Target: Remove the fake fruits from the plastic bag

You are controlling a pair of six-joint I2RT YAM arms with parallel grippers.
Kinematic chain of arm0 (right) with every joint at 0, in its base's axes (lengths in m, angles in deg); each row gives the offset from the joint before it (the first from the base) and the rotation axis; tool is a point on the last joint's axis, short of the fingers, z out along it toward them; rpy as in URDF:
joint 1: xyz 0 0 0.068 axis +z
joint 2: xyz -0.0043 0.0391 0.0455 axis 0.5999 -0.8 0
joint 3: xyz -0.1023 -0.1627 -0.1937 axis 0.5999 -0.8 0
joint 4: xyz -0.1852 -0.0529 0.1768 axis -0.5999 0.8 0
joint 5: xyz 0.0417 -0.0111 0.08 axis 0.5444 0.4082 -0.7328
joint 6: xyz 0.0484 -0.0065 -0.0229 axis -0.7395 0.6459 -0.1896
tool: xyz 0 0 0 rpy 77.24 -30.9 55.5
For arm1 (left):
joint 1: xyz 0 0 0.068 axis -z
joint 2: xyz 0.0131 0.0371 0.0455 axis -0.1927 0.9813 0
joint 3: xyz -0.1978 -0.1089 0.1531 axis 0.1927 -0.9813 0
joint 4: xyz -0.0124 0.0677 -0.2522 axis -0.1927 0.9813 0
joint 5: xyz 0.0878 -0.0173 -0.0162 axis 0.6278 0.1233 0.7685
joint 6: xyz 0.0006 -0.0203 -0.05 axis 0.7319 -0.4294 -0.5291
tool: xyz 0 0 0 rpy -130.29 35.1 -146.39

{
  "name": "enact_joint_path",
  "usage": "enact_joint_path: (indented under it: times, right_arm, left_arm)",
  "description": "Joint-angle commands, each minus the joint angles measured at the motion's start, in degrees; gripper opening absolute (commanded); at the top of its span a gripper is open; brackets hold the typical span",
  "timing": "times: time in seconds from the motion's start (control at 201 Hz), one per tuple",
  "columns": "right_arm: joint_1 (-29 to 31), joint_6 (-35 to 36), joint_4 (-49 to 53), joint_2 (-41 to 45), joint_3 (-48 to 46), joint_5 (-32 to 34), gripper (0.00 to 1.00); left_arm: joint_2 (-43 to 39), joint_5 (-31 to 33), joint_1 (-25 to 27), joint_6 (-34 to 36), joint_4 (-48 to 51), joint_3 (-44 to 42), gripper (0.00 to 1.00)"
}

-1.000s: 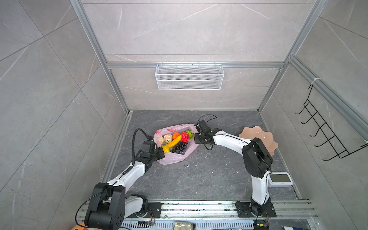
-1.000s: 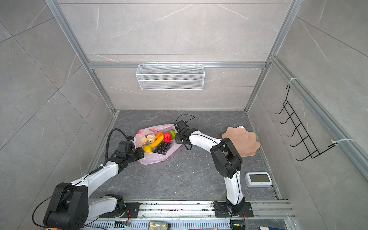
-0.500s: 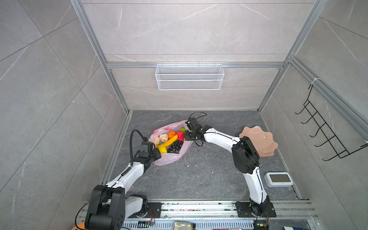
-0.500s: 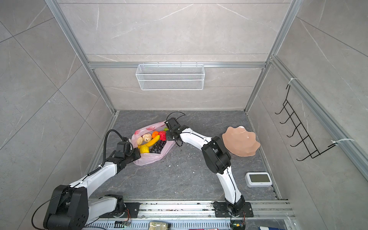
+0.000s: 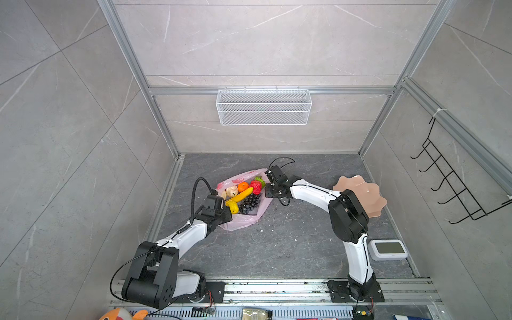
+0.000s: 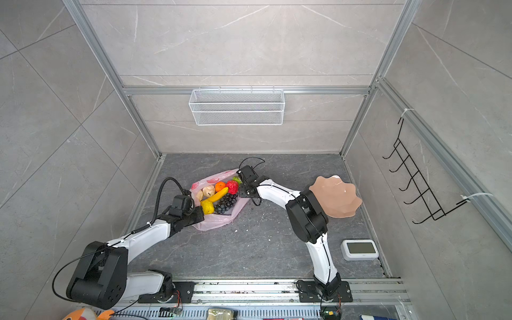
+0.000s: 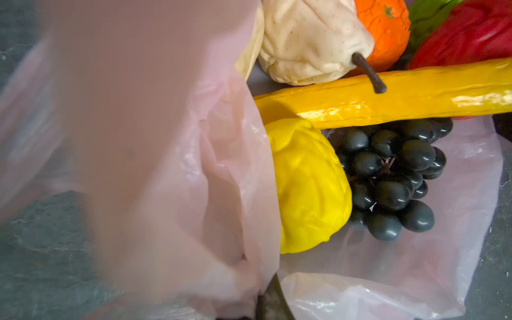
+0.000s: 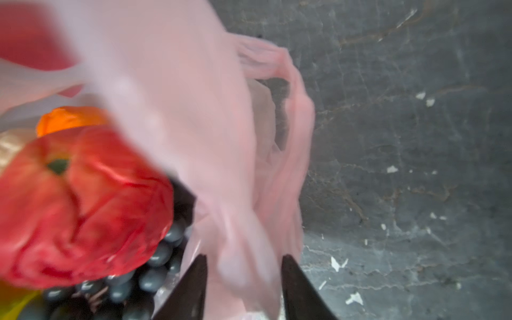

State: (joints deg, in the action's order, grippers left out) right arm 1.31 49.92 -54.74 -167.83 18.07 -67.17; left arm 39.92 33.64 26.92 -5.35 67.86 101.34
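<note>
Grey marbled floor [image 5: 277,243] is enclosed by pale tiled walls [image 5: 263,41]. The plastic bag [image 5: 241,223] is pinched by the closed left gripper [image 5: 226,215]; the right gripper [image 8: 244,259] is seen parted around its film.

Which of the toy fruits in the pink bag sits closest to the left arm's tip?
The lumpy yellow fruit, right beside the left end effector gripping the plastic bag; the banana, grapes and the rest lie farther off.

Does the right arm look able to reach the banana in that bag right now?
Probably yes: the banana lies uncovered on top in the opened plastic bag, with the right gripper close by.
</note>
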Motion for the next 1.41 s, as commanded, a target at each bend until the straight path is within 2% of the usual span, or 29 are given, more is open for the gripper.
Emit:
enact_joint_path:
  times: [0.0, 0.154, 0.378, 0.563, 0.742, 0.881, 1.051, 1.255, 1.404]
  right_arm:
    - [0.23, 0.6, 0.26, 5.9, -2.43, 0.3, 0.61]
    - [-0.67, -0.09, -0.03, 13.46, -8.16, -1.43, 0.71]
    - [-5.76, -4.13, -1.09, 28.38, -23.24, -3.19, 0.73]
    - [-19.08, -9.62, 0.03, 44.0, -37.57, -7.25, 0.73]
    - [-31.95, -12.57, 3.3, 53.49, -44.41, -8.44, 0.73]
    - [-43.08, -16.3, 3.12, 55.72, -49.33, -13.32, 0.7]
    - [-52.02, -17.31, 4.06, 56.89, -50.91, -14.75, 0.68]
    - [-59.36, -18.89, 2.55, 54.74, -52.94, -18.49, 0.68]
    - [-62.02, -21.18, -1.26, 51.53, -54.76, -21.56, 0.66]
  left_arm:
    - [0.37, -0.44, 0.65, 1.16, -0.39, 1.71, 0.0]
    - [0.7, -0.41, 1.35, 0.97, -0.39, 1.99, 0.0]
    - [0.49, -0.43, 1.85, 0.39, 0.03, 2.08, 0.0]
    - [0.08, -0.4, 1.94, -0.67, 0.77, 1.76, 0.0]
    - [0.69, -0.33, 1.94, -1.85, 1.61, 2.03, 0.0]
    - [-0.41, 1.02, 2.12, -1.98, 3.18, 2.06, 0.0]
    - [-1.5, 1.11, 2.16, -2.11, 3.73, 1.67, 0.0]
    - [-1.02, 0.57, 2.12, -2.2, 3.75, 1.94, 0.0]
    - [-0.84, 0.67, 2.12, -2.09, 3.85, 2.02, 0.0]
